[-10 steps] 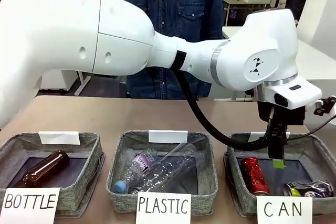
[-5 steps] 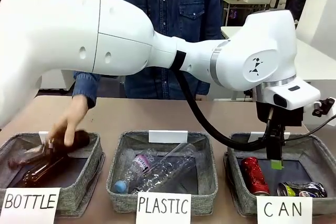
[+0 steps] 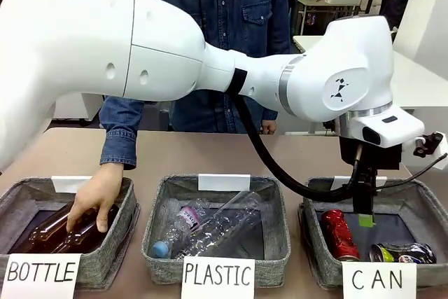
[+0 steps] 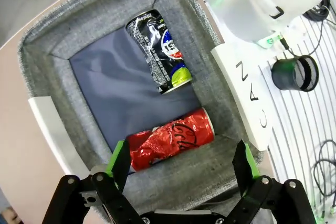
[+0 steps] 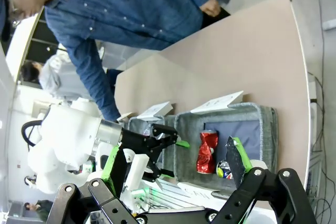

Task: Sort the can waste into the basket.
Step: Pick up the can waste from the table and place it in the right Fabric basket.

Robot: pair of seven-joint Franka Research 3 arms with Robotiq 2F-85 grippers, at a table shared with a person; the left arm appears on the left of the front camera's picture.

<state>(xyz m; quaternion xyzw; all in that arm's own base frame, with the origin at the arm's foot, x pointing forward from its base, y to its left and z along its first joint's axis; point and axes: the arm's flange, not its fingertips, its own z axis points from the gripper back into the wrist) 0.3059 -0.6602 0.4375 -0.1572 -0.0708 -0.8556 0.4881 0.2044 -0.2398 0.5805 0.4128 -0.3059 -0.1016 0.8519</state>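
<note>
I am hovering my left gripper [image 4: 178, 163], jaws apart and empty, above the basket [image 3: 315, 257] where the red can [image 4: 170, 138] and dark can [image 4: 159, 51] are lying; dropping lower risks snagging its rim.

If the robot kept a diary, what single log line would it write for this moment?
left gripper: open, empty, above basket | red can, dark can: lying inside | right gripper: open, empty | person's hand: on brown bottles
</note>
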